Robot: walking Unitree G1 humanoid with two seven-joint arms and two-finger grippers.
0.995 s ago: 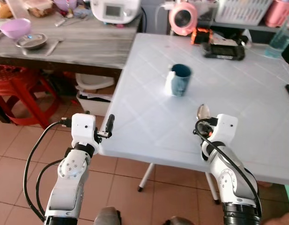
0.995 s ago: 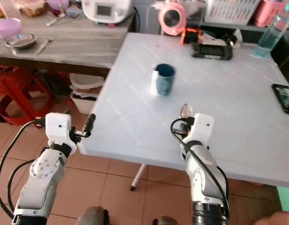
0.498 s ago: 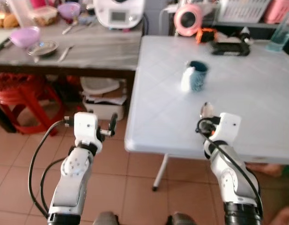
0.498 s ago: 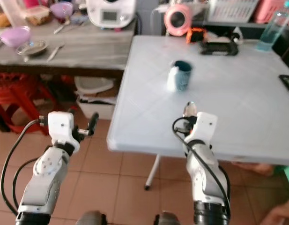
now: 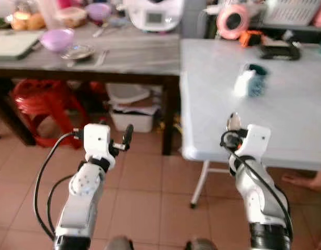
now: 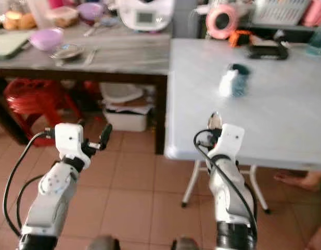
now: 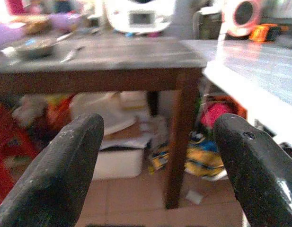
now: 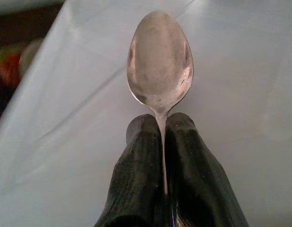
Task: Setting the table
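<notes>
My right gripper point(image 8: 158, 120) is shut on the handle of a metal spoon point(image 8: 160, 56), whose bowl points up and forward. In the left eye view the spoon point(image 5: 233, 121) is held just above the near left corner of the white table point(image 5: 212, 125). A dark teal mug point(image 5: 251, 83) with something white against it stands farther back on the table. My left gripper point(image 5: 128, 136) hangs open over the tiled floor, left of the table, with nothing between its fingers point(image 7: 70, 156).
A wooden counter point(image 5: 134, 54) on the left carries a purple bowl point(image 5: 57, 38), a metal dish point(image 5: 78, 51), cutlery and a white appliance point(image 5: 154, 13). A red stool point(image 5: 43, 101) and boxes sit beneath it. A person's foot point(image 5: 306, 179) shows under the table's right side.
The whole view has swung left and drawn back, so the table now lies to the right. Both arms keep their pose and the spoon stays gripped.
</notes>
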